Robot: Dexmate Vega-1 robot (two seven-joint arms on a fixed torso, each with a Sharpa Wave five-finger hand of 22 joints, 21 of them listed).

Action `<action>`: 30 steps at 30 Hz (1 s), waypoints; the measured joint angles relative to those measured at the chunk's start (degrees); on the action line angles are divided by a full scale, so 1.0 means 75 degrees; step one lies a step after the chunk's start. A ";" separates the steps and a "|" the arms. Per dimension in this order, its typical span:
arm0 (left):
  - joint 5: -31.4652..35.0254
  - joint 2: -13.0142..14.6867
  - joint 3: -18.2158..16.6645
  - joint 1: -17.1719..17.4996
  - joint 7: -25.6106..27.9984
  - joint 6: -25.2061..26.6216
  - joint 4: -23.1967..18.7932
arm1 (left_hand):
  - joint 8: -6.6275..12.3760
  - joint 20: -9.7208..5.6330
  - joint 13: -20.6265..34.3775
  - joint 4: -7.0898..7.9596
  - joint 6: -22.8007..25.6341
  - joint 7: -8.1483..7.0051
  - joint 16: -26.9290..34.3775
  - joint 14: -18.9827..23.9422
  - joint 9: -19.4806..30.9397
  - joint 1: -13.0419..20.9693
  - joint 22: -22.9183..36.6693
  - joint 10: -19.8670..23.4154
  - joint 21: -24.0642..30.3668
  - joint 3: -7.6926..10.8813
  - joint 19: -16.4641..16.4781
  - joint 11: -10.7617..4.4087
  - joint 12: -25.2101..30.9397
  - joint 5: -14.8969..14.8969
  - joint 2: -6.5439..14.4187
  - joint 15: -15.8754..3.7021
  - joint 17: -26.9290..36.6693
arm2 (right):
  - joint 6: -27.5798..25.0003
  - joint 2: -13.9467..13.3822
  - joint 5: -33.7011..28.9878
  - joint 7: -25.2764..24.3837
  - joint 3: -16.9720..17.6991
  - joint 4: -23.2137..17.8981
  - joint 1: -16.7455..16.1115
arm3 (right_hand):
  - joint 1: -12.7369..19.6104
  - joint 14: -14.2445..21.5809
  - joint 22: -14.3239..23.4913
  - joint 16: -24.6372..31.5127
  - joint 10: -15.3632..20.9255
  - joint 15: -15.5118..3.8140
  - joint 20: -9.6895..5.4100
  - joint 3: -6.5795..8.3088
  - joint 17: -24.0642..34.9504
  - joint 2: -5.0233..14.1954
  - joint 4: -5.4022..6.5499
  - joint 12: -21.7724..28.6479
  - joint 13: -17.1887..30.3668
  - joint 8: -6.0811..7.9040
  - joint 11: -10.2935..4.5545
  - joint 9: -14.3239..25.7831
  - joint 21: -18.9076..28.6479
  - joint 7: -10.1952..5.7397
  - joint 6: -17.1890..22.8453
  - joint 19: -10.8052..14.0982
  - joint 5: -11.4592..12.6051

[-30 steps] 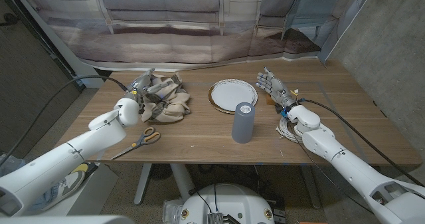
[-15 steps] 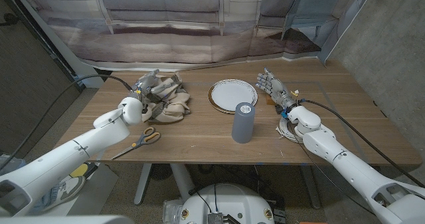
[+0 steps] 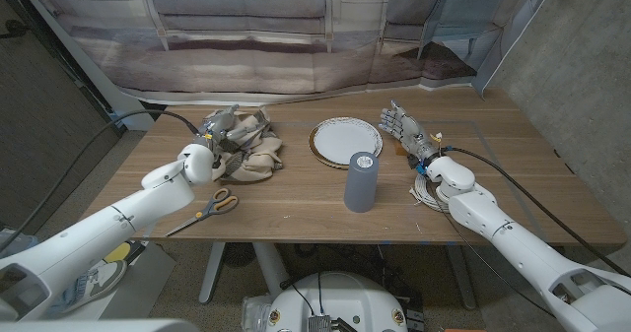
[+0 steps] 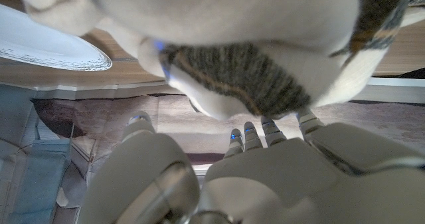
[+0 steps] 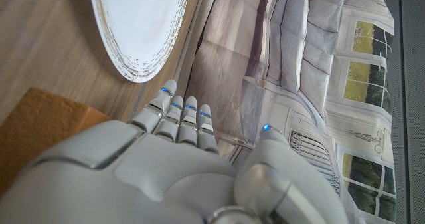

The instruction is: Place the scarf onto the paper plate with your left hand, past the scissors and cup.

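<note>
My left robot hand (image 3: 225,128) is on the scarf (image 3: 250,147), fingers down in it, but I do not grip it. The scarf lies on the bench (image 3: 296,206), left of the paper plate (image 3: 346,138). I think I must close, lift, and carry it over.

1. The fingertips of the left hand (image 3: 223,127) are buried in the scarf (image 3: 251,150), but the hand is open and does not grip it.
2. In the left wrist view the scarf (image 4: 252,58) is blurred and cut off.
3. The paper plate (image 3: 346,139) is partly covered at its near edge by the cup (image 3: 361,181).
4. The coiled cable (image 3: 427,194) is partly hidden under the right arm.
</note>
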 measured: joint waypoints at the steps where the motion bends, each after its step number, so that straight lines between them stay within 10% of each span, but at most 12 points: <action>1: 0.0000 -0.0007 0.0004 -0.0005 0.0000 0.0000 0.0010 | 0.0000 0.0000 0.0000 0.0000 0.0000 0.0000 0.0000 -0.0001 0.0000 0.0000 0.0000 0.0000 0.0000 0.0000 0.0000 0.0000 0.0000 0.0000 0.0000 0.0000 0.0000 | -0.0005 0.0000 -0.0011 0.0000 0.0000 0.0000 0.0000 | 0.0000 0.0000 0.0000 0.0000 0.0000 0.0000 0.0000 0.0000 0.0000 0.0000 0.0000 0.0000 0.0000 0.0000 0.0000 0.0000 0.0000 0.0000 0.0000 0.0000 0.0000; 30: 0.0569 -0.0352 0.0612 -0.0539 -0.0161 0.0242 0.0573 | 0.0029 0.0000 -0.0001 -0.0032 0.0055 -0.0055 -0.0001 0.0068 -0.0001 0.0082 0.0000 -0.0001 -0.0001 -0.0095 -0.0002 -0.0273 0.0000 0.0068 0.0022 -0.0152 -0.0001 | 0.0025 0.0050 -0.0075 -0.0064 -0.0023 0.0120 0.0085 | 0.0000 -0.0001 0.0000 0.0000 0.0000 -0.0001 0.0041 0.0000 0.0000 0.0000 0.0001 0.0000 -0.0001 0.0000 0.0000 0.0000 -0.0059 0.0000 0.0000 0.0041 0.0000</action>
